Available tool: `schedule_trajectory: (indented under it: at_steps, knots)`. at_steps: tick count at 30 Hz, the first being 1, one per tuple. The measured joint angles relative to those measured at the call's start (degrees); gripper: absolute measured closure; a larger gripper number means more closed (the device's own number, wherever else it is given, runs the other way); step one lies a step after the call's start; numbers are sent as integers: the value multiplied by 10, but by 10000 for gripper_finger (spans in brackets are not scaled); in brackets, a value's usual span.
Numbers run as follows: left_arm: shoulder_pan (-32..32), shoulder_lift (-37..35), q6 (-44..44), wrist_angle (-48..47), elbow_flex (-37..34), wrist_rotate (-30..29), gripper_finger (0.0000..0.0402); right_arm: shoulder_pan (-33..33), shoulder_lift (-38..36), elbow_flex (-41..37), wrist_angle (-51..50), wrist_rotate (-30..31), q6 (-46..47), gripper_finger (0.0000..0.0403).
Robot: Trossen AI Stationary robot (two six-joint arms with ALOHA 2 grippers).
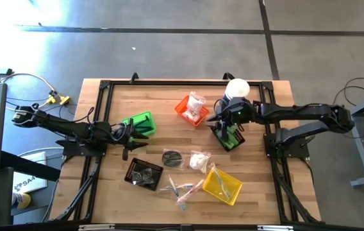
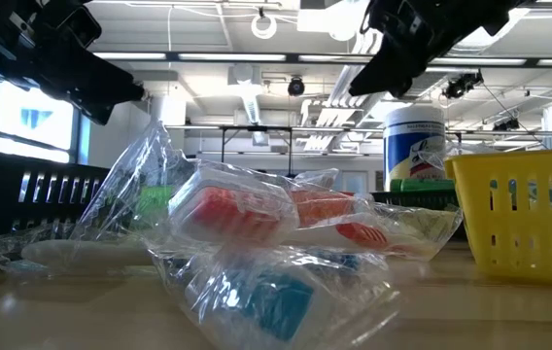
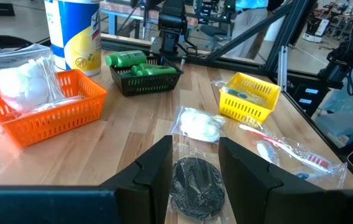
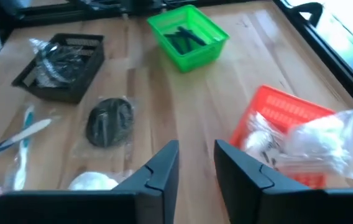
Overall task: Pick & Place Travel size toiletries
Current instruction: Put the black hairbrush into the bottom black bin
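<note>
You have five bins on the worktop (image 1: 105, 192): green bin (image 1: 140, 123), two black bins (image 1: 145, 174), orange bin (image 1: 191, 110), yellow bin (image 1: 223, 185). Left gripper (image 1: 132, 130) is parted, empty, beside the green bin. Three green bottles (image 3: 140, 64) sit in a dark tray under the right gripper (image 1: 224, 120), whose narrow-gapped fingers hold nothing visible.

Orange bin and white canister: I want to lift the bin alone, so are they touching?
Apart. The high view shows bare tabletop between the orange bin and the canister.
</note>
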Motion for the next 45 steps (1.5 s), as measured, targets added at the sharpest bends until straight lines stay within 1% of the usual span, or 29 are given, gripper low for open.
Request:
schedule_trajectory:
  at_steps: [5, 11, 17, 24, 29, 32, 39, 43, 45]
  knots:
    - [0, 0, 0, 0, 0, 0, 275, 26, 1, 0, 0, 0, -15, 334]
    - [0, 0, 0, 0, 0, 0, 275, 64, 25, 0, 32, 0, -17, 351]
    - [0, 0, 0, 0, 0, 0, 275, 87, 45, 0, 38, 4, -38, 355]
    - [0, 0, -1, 0, 0, 0, 275, 89, 47, 0, 50, 4, -46, 355]
    - [0, 0, -34, 1, 0, 0, 275, 89, 47, 0, 50, 5, -46, 355]
    - [0, 0, -49, 1, 0, 0, 275, 89, 47, 0, 41, 4, -45, 355]
    - [0, 0, -50, 1, 0, 0, 275, 89, 47, 0, 35, 5, -27, 355]
    - [0, 0, -50, 1, 0, -3, 275, 86, 33, -1, -24, 5, -35, 355]
    - [0, 0, -50, 1, 0, -3, 275, 82, 16, -1, -57, 17, -37, 357]
